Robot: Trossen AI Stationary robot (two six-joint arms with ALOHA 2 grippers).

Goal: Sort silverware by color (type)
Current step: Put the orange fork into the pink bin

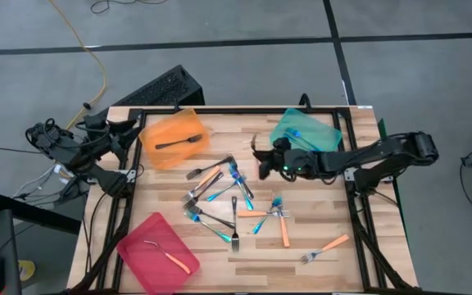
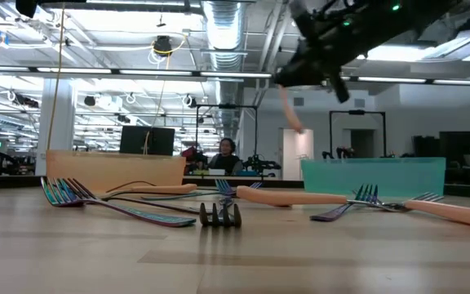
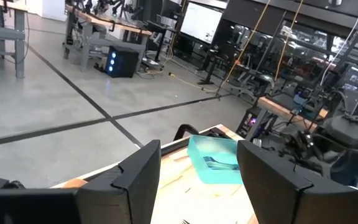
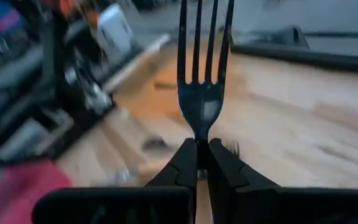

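Pinching an orange-handled fork [image 4: 199, 99] by its neck, right gripper [image 4: 197, 163] jaws are risking slippage over the tabletop [image 1: 318, 279].

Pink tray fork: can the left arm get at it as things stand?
Probably yes. The left gripper is open and empty at the table's left edge; the fork lies exposed in the pink tray, nothing between.

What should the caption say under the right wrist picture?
Right gripper shut on a silver metal fork, tines up, above the wooden table.

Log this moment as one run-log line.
right end effector: shut on orange-handled metal fork, raised | left end effector: open, parked at table's left edge
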